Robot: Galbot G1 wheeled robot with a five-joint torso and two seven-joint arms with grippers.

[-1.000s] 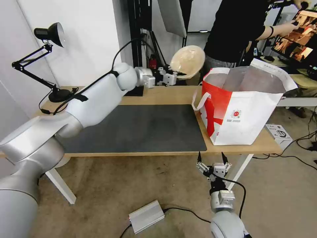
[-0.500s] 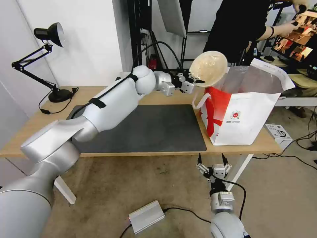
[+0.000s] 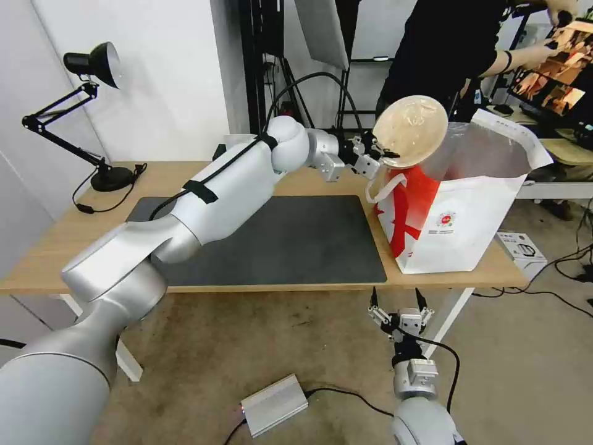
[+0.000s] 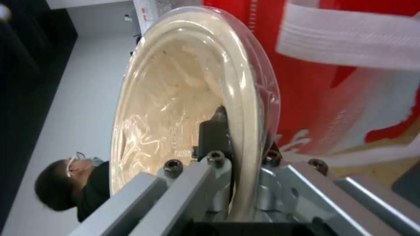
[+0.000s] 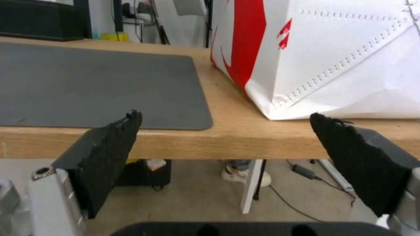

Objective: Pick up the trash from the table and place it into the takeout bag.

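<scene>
Light wood and a dark grey mat (image 3: 272,238) are making up the table (image 3: 296,179), where the takeout bag (image 3: 460,204) is standing at the right end, showing a small red round logo (image 3: 446,220) above print too small to read. Reaching across, the left gripper (image 3: 378,154) is clamping the rim of the shallow beige bowl (image 3: 410,130), holding it tilted on edge just above the bag's near corner. Below the table's front edge, the right gripper (image 3: 396,299) is waiting with its black fingers (image 5: 111,144) spread wide apart, grasping nothing.
</scene>
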